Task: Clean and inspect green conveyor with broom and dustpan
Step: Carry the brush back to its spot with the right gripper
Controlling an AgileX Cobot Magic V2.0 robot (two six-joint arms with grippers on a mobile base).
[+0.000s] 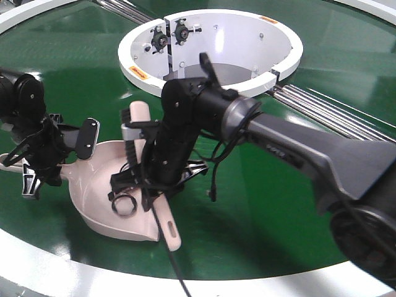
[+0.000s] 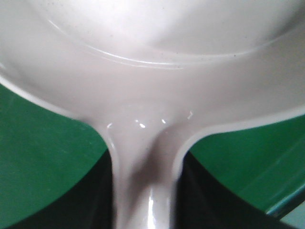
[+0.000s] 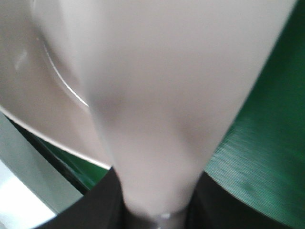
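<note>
The beige dustpan (image 1: 105,204) rests on the green conveyor (image 1: 272,210) at front left. My left gripper (image 1: 52,162) is shut on its handle. In the left wrist view the handle runs between dark fingers (image 2: 95,200) toward the scoop (image 2: 152,71), with the gripper (image 2: 145,205) closed around it. My right gripper (image 1: 145,185) hangs over the scoop, shut on the broom. The broom's head (image 1: 137,113) points toward the hub and its handle end (image 1: 168,229) sticks out past the dustpan's lip. Seen from the right wrist, the broom (image 3: 162,95) is blurred and fills the gripper (image 3: 157,210).
The white ring-shaped hub (image 1: 281,52) sits just behind both arms. Silver rails (image 1: 328,111) run from it to the right. The conveyor's pale rim (image 1: 74,272) curves along the front edge. A black cable (image 1: 176,266) dangles from the right arm.
</note>
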